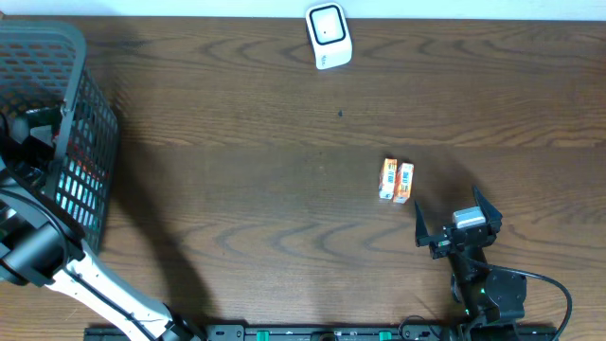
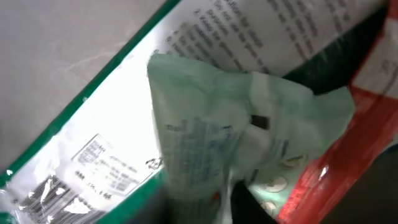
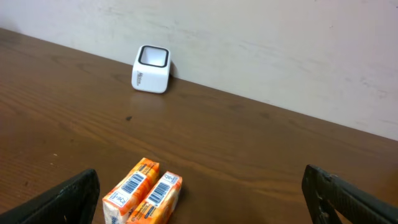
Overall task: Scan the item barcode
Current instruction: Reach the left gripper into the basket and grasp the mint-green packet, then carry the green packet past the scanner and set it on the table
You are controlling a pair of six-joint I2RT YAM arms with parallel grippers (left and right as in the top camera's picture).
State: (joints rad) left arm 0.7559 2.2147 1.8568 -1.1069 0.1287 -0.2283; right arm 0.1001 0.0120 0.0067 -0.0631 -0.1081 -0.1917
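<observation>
My left gripper [image 2: 205, 208] is down inside the dark mesh basket [image 1: 90, 142], seen close up in the left wrist view. Its jaws sit tight on the lower end of a crumpled pale green packet [image 2: 211, 143]. The white scanner [image 1: 329, 36] stands at the table's far edge, also in the right wrist view [image 3: 151, 69]. Two orange boxes [image 1: 396, 181] lie side by side mid-table, barcodes up [image 3: 143, 193]. My right gripper [image 1: 458, 223] hangs wide open just in front of and to the right of them, with nothing between its fingers [image 3: 74, 199].
In the basket, a white packet with a green edge [image 2: 106, 149] lies under the green one, and a red packet [image 2: 348, 162] is at the right. The left arm [image 1: 57, 260] reaches up from the front left corner into the basket.
</observation>
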